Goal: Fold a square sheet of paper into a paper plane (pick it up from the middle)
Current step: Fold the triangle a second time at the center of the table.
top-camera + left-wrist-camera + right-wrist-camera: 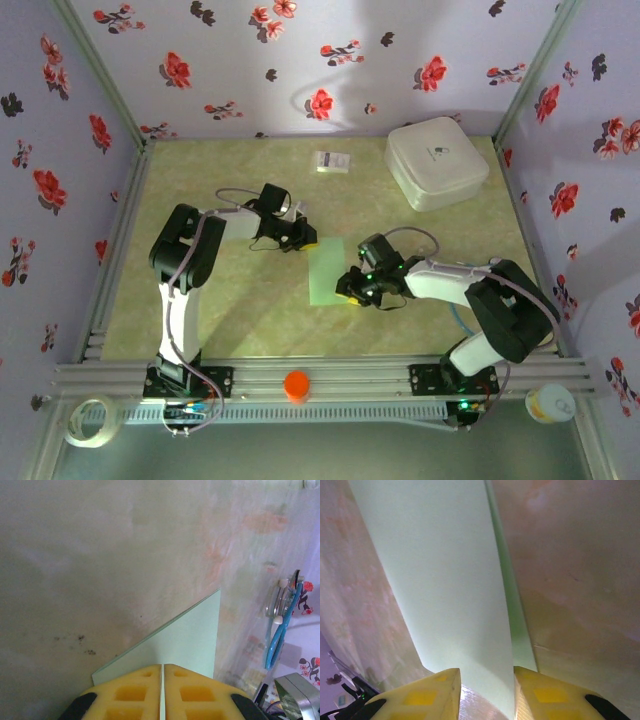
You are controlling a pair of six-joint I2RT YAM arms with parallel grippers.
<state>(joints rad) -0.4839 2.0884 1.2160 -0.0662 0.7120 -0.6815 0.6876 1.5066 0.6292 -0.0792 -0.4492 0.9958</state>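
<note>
The paper (326,272) lies long-axis near-to-far between the arms, right jaws parted astride its near edge, left jaws clenched at its far corner.

Your walls (300,45) are lilac cloth scattered with red and dark flowers. The back one stands well beyond both sets of jaws, and the side ones flank them. A soft grey shadow (345,95) falls on the back wall, far beyond the jaws of the left gripper (305,240). Grey metal posts (100,70) run down the two back corners. Under the jaws of the right gripper (346,290) and its partner lies a pale yellow-green marbled table top (240,310), evenly lit. In the left wrist view, a few dark specks (85,645) mark it left of the jaws, and pinkish blotches (265,520) show up and to their right. A ribbed aluminium rail (350,378) edges the table on the near side of both jaws.
</note>
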